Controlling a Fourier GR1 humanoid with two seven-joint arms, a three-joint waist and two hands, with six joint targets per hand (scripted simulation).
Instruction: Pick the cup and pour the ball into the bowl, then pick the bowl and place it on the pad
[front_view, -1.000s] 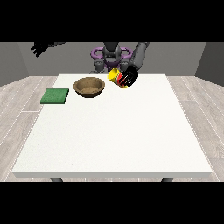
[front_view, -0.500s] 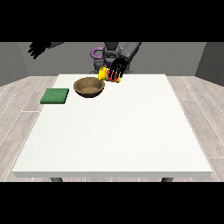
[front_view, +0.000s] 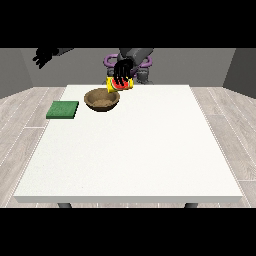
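While the cup (front_view: 120, 84) is held on its side, it is wrapped by the curled black fingers of the hand (front_view: 121, 73) that shows near the middle of the view, the right one of the two as seen. The cup is yellow with a bit of red on it. It is lifted up off the counter (front_view: 131, 150) and tipped, with its mouth turned toward the view's left. It is held just above the right rim of the bowl (front_view: 102, 98).

The bowl is brown and round. It is set on the counter near the far edge, just left of the cup. The ball cannot be seen, so where it is cannot be told.

Left of the bowl, a flat green pad (front_view: 63, 109) is laid near the counter's left edge. The pad and the bowl are apart, with white counter seen between them.

The other hand (front_view: 44, 56) is held high at the view's far left, up past the counter's corner. Nothing is held in it, and its fingers are spread out.
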